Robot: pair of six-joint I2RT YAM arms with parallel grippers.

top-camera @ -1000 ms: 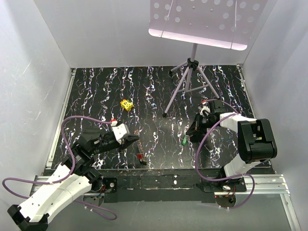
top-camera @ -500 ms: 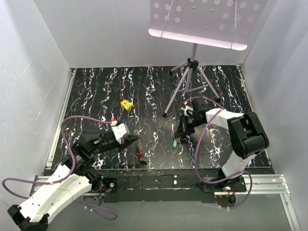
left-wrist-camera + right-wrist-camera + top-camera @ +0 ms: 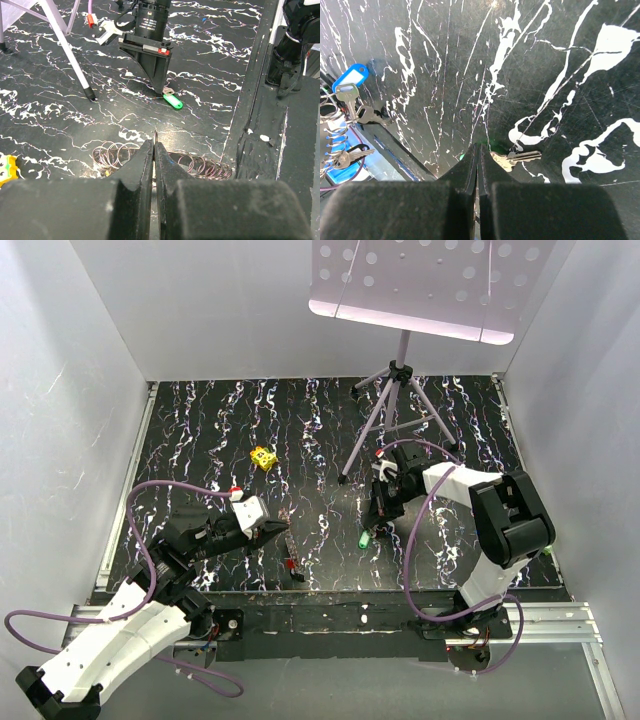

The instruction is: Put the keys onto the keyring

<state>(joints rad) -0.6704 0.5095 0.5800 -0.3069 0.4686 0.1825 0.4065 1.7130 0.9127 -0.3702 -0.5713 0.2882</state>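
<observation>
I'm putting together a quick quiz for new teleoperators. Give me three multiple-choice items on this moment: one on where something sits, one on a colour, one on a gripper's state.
1. In the top view, where is the yellow block?
A) on the table, left of the tripod stand
B) between the two arm bases
C) up on the stand's plate

2. What colour is the key tag lying at the tip of the right gripper?
A) red
B) green
C) orange

3. How do the jaws of the left gripper stand?
A) wide open
B) shut
C) hidden in every view

Answers:
1 A: the block lies on the marbled surface, to the left of the stand's legs.
2 B: the left wrist view shows a bright green tag there.
3 B: its own wrist view shows the two fingers pressed together.
</observation>
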